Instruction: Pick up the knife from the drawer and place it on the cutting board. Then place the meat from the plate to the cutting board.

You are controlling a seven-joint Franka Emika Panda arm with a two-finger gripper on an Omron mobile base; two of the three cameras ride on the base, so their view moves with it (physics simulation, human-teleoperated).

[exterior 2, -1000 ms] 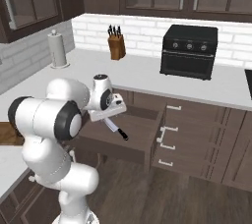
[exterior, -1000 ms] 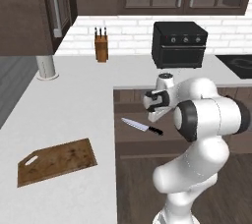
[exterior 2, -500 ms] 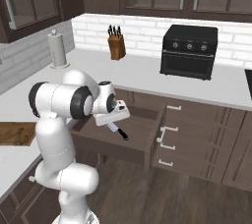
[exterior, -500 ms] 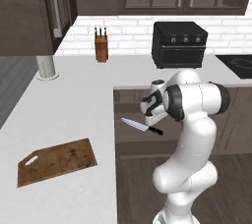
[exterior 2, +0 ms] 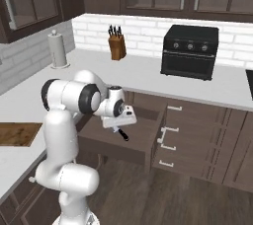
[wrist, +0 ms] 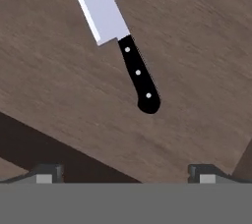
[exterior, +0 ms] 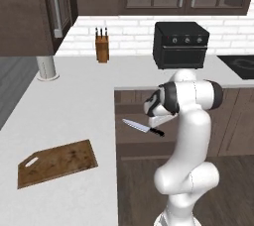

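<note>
The knife (exterior: 143,127) lies flat in the open drawer (exterior: 130,137) of dark brown wood, its silver blade pointing toward the counter. My gripper (exterior: 159,120) hangs just above the black handle (wrist: 139,78), open, with nothing between its fingertips (wrist: 47,172). From the right side, the knife (exterior 2: 122,134) shows its handle end under the gripper (exterior 2: 118,120), inside the drawer (exterior 2: 138,142). The cutting board (exterior: 57,162) rests on the white counter near its front edge, to the left of the drawer, and its corner (exterior 2: 17,134) is seen from the right. The plate and the meat are out of view.
A tan knife block (exterior: 102,46), a black toaster oven (exterior: 181,45) and a paper towel roll (exterior: 45,66) stand along the back of the counter. Closed drawers with pale handles (exterior 2: 170,130) flank the open drawer on its right.
The arm has folded upright, its elbow swinging up and in, and the hand has sunk a little toward the knife. The gripper has stayed open and the knife has not moved.
</note>
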